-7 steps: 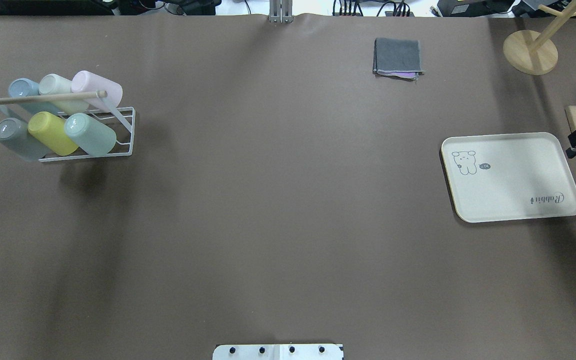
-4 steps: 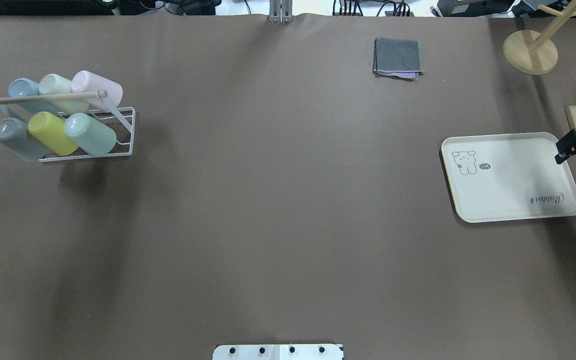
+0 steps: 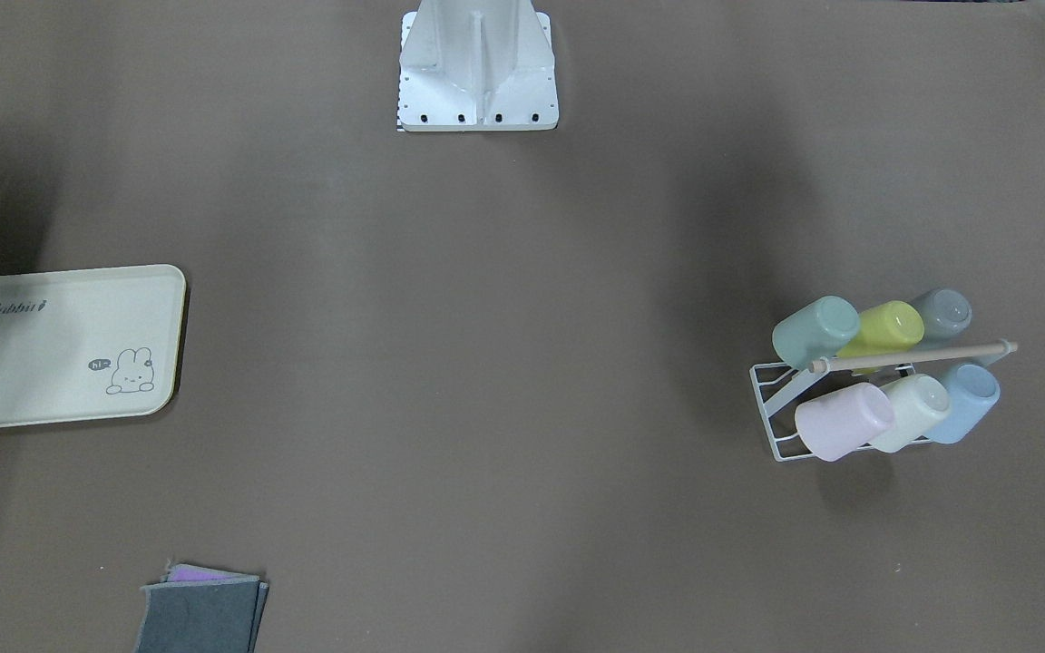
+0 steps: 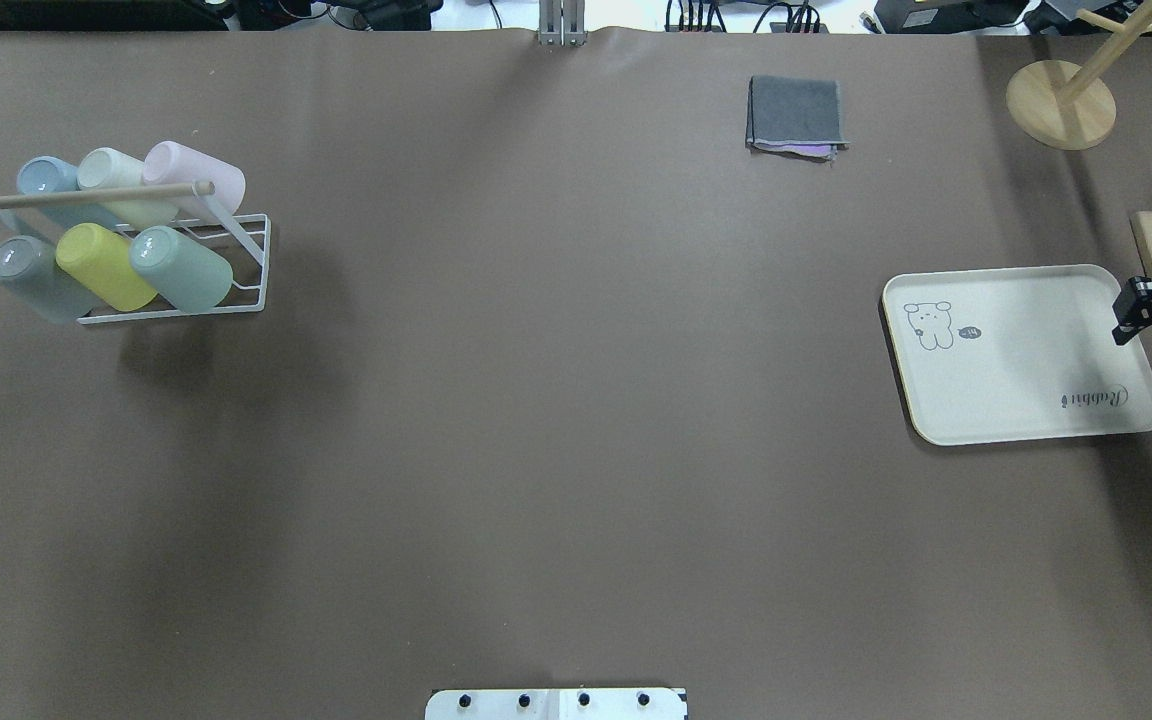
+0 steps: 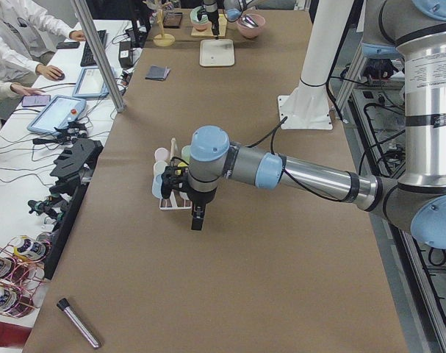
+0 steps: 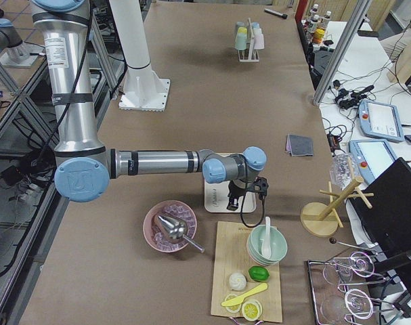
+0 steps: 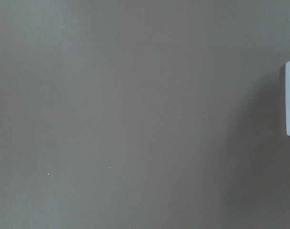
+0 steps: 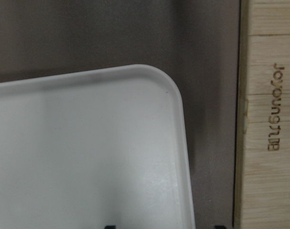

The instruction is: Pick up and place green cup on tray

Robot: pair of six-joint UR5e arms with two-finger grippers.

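Mint-green plastic, smooth and tapered: the green cup [image 4: 181, 268] lies tilted on the white wire rack [image 7: 288, 98] near the tabletop's left edge, toward the far side. It is the end cup of the row nearer the robot, right against the yellow-green cup [image 4: 104, 266], with the rack's wooden bar [image 4: 86, 196] just behind. The tray [image 4: 1026, 385] sits bare near the right edge, well apart from the rack.

Step in hand, as I read it, is the reach for the cup, not yet gripped. To do it well:
- close on the cup's body from its free side, away from the yellow-green neighbour and clear of the bar
- draw it off along its own tilt; a straight-up pull would likely drag the light rack
- grip gently but squarely — the matte taper could slip toward the narrow end

Left arm: seen only from the left end, stretched out over the tabletop, wrist turned down, left gripper [image 5: 197, 220] hanging beside the rack. Whether its fingers are spread or pressed together I cannot tell. Its wrist camera catches only a corner of the rack.

Right arm: right gripper [image 4: 1136, 310] hovers over the tray's far corner by the right edge, next to the wooden board [image 8: 266, 119]. Its wrist view shows two dark tips well apart — fingers spread, pinching nothing.
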